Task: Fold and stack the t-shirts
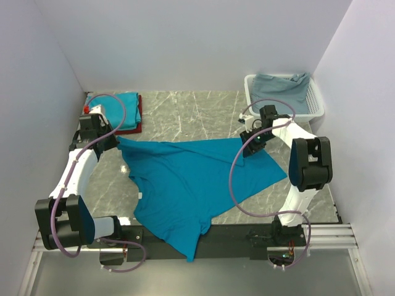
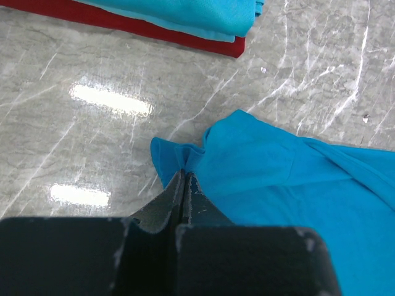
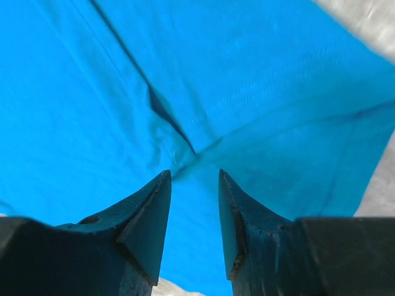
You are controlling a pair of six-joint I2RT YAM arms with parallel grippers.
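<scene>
Teal t-shirt (image 1: pixel 185 191) spread on the tabletop (image 1: pixel 185 114).
My left end effector (image 2: pixel 184 177) clamps its corner; my right end effector (image 3: pixel 194 179) stands half-open, empty.

**A:** Your teal t-shirt (image 1: pixel 185 185) lies open but rumpled across the middle of the table (image 1: pixel 197 114), with a long diagonal fold over its far part.

**B:** And you can see one end trailing past the near edge, small white neck label (image 1: pixel 141 196) showing at the left.

**A:** In your far-left corner, a folded teal shirt (image 1: pixel 117 103) sits on a folded dark red shirt (image 1: pixel 137 120), with the red edge peeking out.
</scene>
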